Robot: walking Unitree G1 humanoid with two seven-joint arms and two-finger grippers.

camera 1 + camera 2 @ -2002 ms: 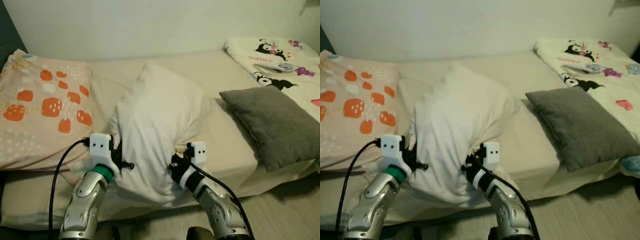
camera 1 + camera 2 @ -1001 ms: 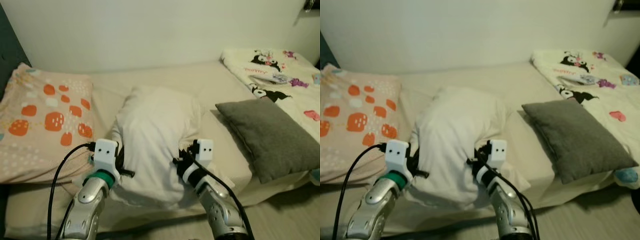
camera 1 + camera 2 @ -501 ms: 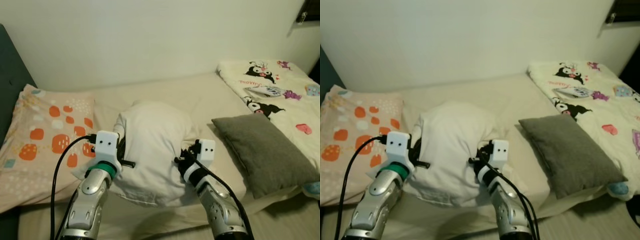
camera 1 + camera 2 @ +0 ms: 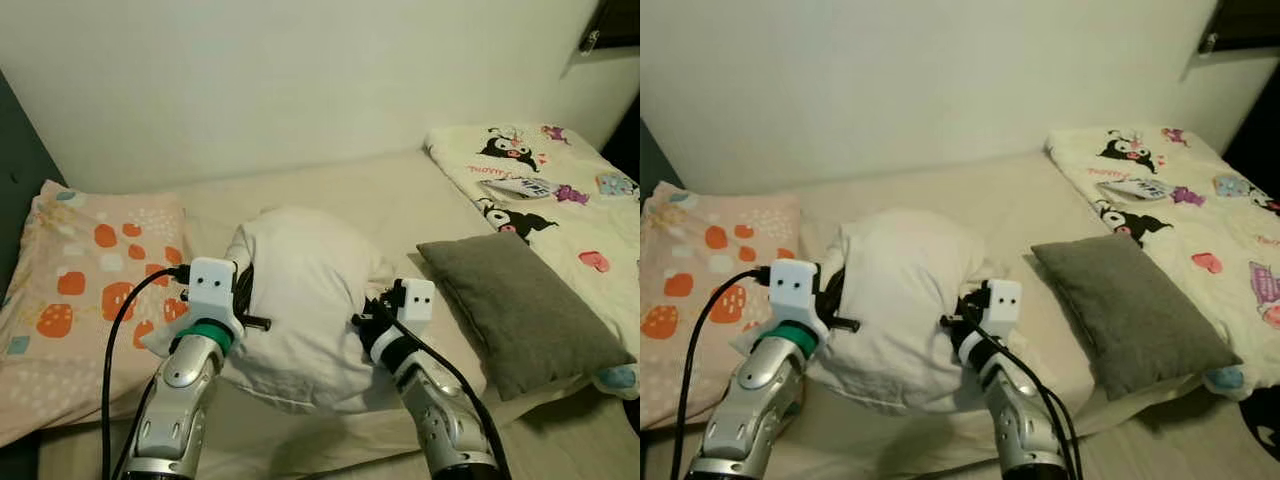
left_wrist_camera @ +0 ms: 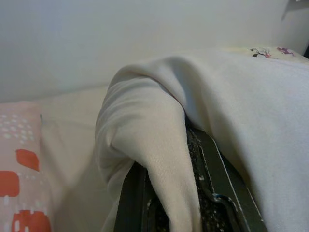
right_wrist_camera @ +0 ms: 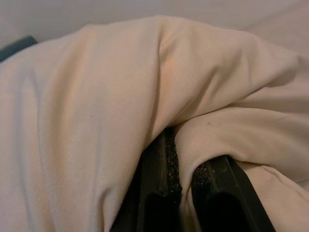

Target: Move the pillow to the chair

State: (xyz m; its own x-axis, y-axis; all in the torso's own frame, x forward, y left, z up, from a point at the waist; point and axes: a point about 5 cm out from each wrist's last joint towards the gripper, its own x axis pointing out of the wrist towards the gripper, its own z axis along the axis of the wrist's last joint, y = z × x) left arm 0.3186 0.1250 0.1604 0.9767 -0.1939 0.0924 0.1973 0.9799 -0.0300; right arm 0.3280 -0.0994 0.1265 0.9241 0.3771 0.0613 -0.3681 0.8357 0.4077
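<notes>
A plain white pillow hangs bunched between my two arms, lifted above the bed's front part. My left gripper is shut on a fold of its left side, and the cloth shows pinched between the black fingers in the left wrist view. On the pillow's right side my right gripper is shut on another fold, with its fingers buried in the fabric. A black finger of my left gripper shows against the pillow in the eye views.
The beige bed runs along a white wall. A pink pillow with orange spots lies at the left. A grey cushion lies at the right, with a cartoon-print blanket behind it. Light floor shows at the lower right corner.
The view has pulled back and up, so more wall and bed show. The pillow has come up off the bed and bunched tighter between both grippers, which stay shut on it.
</notes>
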